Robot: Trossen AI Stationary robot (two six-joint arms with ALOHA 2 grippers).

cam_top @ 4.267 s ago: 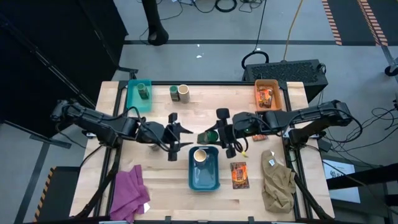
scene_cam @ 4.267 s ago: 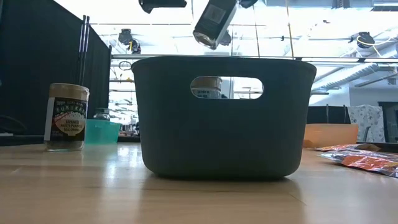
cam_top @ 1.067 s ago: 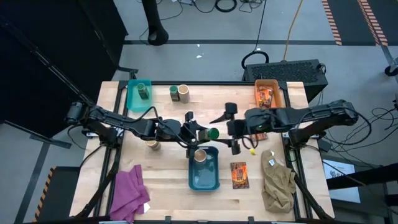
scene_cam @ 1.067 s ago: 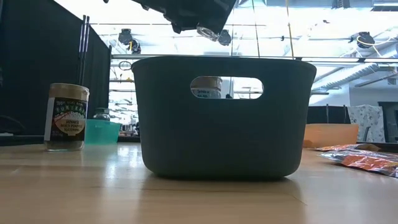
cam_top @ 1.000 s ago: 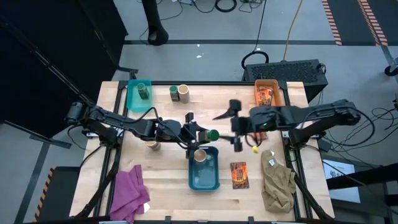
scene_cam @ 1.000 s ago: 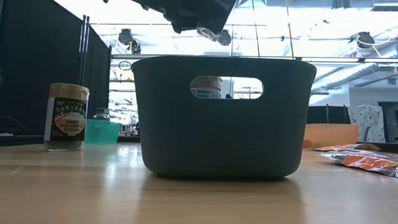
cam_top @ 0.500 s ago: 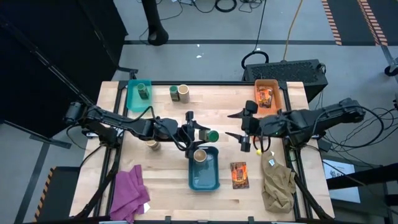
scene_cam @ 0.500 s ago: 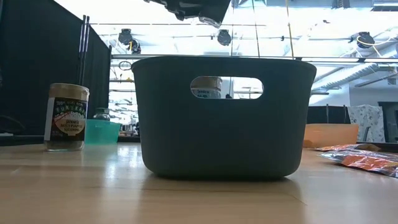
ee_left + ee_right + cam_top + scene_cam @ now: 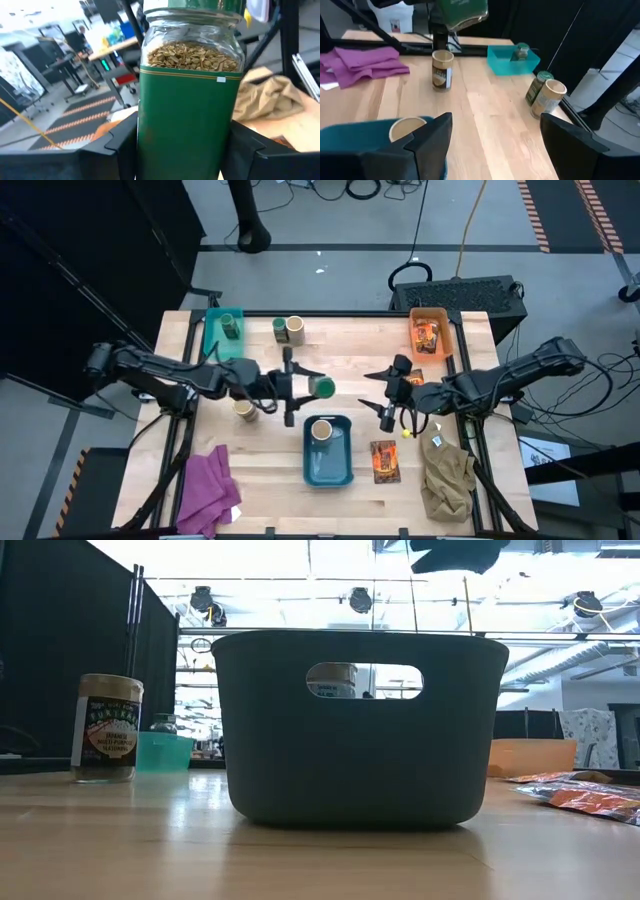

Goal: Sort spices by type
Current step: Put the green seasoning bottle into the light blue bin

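Since the previous frames, the left gripper (image 9: 303, 387) has drawn back from above the dark teal bin (image 9: 328, 465), carrying a green jar (image 9: 322, 388), and the right gripper (image 9: 381, 400) has withdrawn to the bin's right. In the left wrist view the fingers (image 9: 120, 145) press against both sides of the green jar (image 9: 187, 95), whose clear shoulder shows seeds. The jar rides roughly upright in the air, just beyond the bin's far-left corner. The right gripper's jaws stand spread wide and hold nothing.

Relative to the dark teal bin: a cream-topped jar (image 9: 322, 429) stands inside it; another cream-topped jar (image 9: 243, 410) stands on the table to its left; a light teal bin (image 9: 212, 338) at the far left holds one green jar (image 9: 231, 327); a green jar and a cream-topped jar (image 9: 294, 329) lie paired nearby. An orange bin (image 9: 446, 332) at the far right holds a packet (image 9: 428, 335); a second packet (image 9: 384, 461) lies just right of the dark bin.

The green jar has evidently passed between arms; its likely destination is the light teal bin. Several items remain unsorted.
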